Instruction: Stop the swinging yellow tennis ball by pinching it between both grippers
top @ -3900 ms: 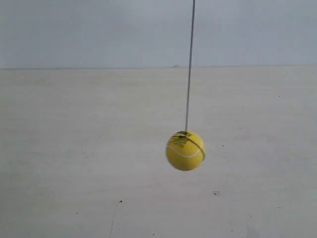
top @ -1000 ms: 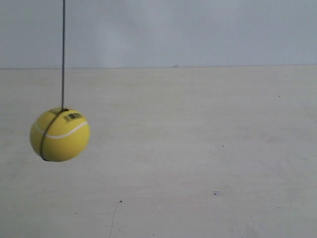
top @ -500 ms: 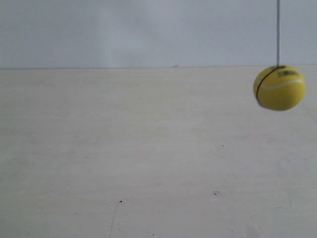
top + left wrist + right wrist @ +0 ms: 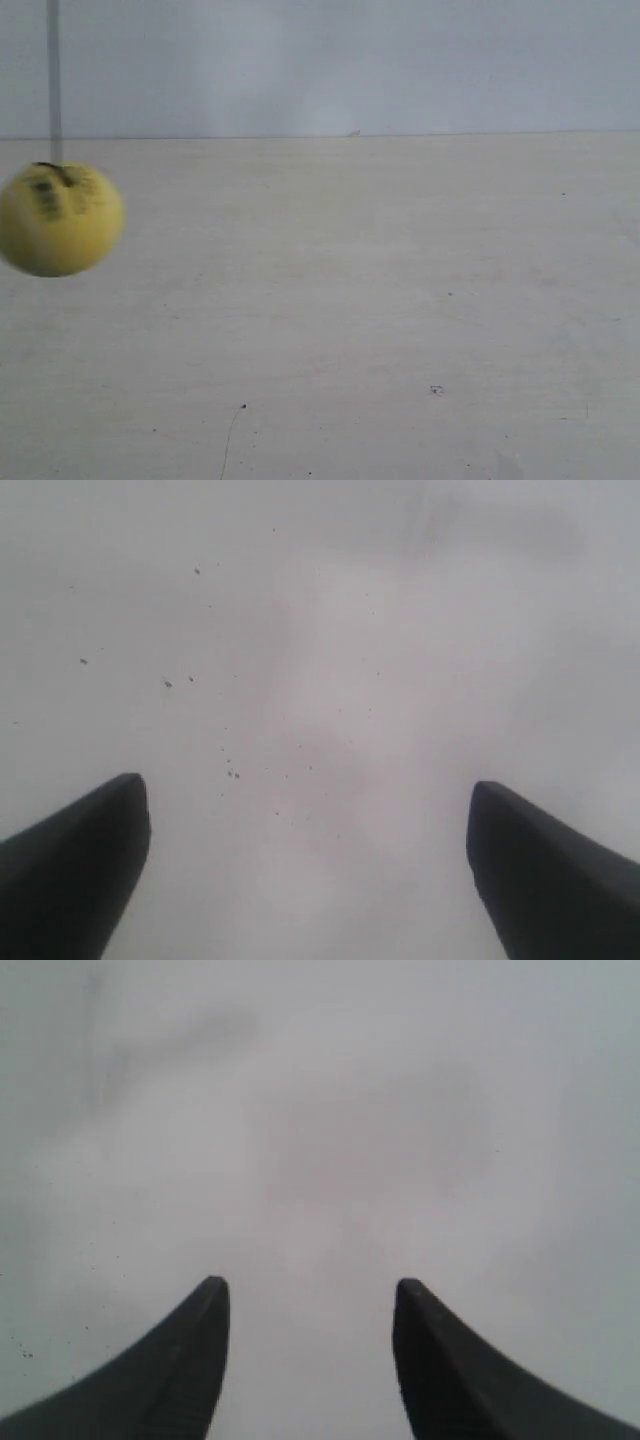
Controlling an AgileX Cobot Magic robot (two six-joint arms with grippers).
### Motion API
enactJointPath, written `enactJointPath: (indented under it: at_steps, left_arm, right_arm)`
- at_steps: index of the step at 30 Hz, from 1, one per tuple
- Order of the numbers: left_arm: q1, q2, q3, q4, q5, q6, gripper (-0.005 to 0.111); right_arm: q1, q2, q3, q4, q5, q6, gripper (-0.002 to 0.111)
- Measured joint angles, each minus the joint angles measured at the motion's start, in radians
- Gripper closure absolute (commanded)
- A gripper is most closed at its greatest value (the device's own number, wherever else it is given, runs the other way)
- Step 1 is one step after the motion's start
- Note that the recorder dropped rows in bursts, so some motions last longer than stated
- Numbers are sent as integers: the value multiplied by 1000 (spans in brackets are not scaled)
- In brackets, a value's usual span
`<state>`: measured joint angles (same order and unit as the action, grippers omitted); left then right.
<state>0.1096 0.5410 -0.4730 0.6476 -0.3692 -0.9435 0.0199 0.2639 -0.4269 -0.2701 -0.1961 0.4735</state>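
Note:
The yellow tennis ball (image 4: pixel 60 220) hangs blurred at the far left of the exterior view, on a thin dark string (image 4: pixel 54 80) that runs up out of frame. No arm or gripper shows in the exterior view. In the left wrist view my left gripper (image 4: pixel 308 805) stands wide open over bare pale tabletop, nothing between its black fingers (image 4: pixel 70 870). In the right wrist view my right gripper (image 4: pixel 310 1295) is open too, its black fingers (image 4: pixel 180 1360) apart over blank surface. Neither wrist view shows the ball.
A pale wooden tabletop (image 4: pixel 380 320) fills the exterior view, ending at a light grey wall (image 4: pixel 350 60) behind. Small dark specks (image 4: pixel 232 773) dot the surface under the left gripper.
The ball has swung from the left, across to the far right, and back to the far left edge. No gripper has entered the exterior view.

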Motion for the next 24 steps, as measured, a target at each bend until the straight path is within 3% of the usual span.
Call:
enactJointPath:
  at_steps: [5, 7, 11, 12, 13, 15, 16, 17, 24]
  left_arm:
    - [-30, 75, -84, 258, -5, -242, 27]
    - [-43, 108, -118, 322, -5, -264, 27]
    - [-49, 149, -141, 481, -25, -329, 27]
    - [-49, 163, -141, 517, -57, -338, 30]
    - [-49, 181, -141, 543, -96, -342, 34]
    - [-49, 204, -142, 586, -147, -347, 62]
    - [-49, 212, -142, 601, -161, -347, 93]
    - [-49, 222, -142, 637, -173, -348, 101]
    - [-49, 231, -142, 699, -240, -267, 102]
  right_arm:
    - [0, 172, -188, -96, 100, 0, 42]
    - [33, 215, -249, -118, 149, -4, 42]
    - [188, 270, -300, -129, 260, -159, 43]
    - [254, 283, -300, -133, 294, -232, 47]
    - [318, 291, -302, -133, 324, -293, 52]
    - [391, 295, -308, -133, 368, -393, 90]
    - [411, 295, -310, -139, 387, -428, 107]
    - [434, 295, -319, -158, 426, -473, 107]
    - [447, 296, -358, -319, 514, -462, 108]
